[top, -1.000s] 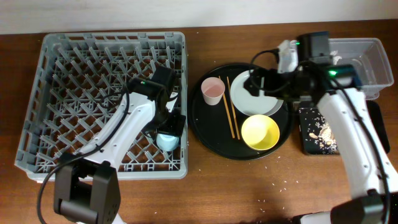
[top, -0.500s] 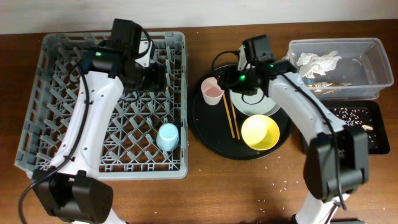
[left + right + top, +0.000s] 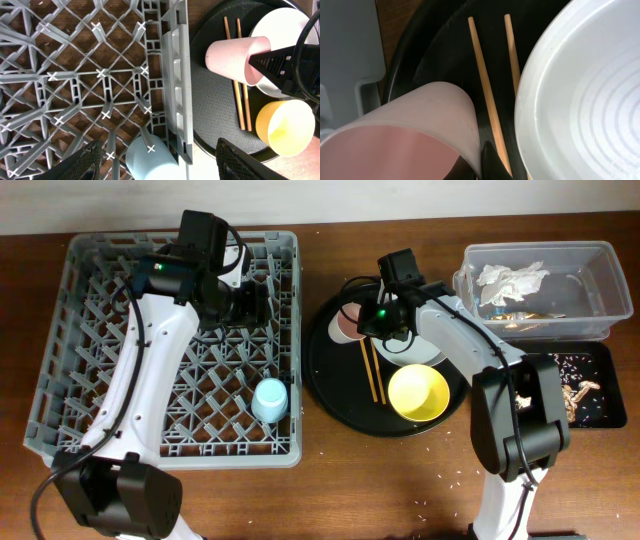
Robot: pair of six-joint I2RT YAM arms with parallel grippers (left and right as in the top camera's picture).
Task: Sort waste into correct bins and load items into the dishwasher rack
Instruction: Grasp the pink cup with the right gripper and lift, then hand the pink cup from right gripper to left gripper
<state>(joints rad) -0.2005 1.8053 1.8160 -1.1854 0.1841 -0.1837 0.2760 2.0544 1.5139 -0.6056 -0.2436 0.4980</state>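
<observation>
My right gripper (image 3: 368,323) is shut on the wall of the small pink cup (image 3: 347,323), which leans on the round black tray (image 3: 330,395); one finger sits inside the pink cup (image 3: 410,135), the other outside (image 3: 492,160). Beside it lie the chopsticks (image 3: 372,370), the pale plate (image 3: 412,348) and the yellow bowl (image 3: 418,392). The light-blue cup (image 3: 268,400) stands in the grey dishwasher rack (image 3: 60,330). My left gripper (image 3: 255,302) hangs open over the rack's back right, holding nothing. Napkins (image 3: 510,277) lie in the clear tub (image 3: 600,255); food scraps (image 3: 575,392) lie in the black bin (image 3: 560,418).
The rack's right wall (image 3: 175,75) runs close beside the round tray (image 3: 210,120). The wooden table in front of the tray is bare. Both bins sit at the far right, the tub behind the black one.
My right arm has come down from over the pale plate to the pink cup and shut on its wall, tipping it. My left arm left the light-blue cup and rose to the rack's back.
</observation>
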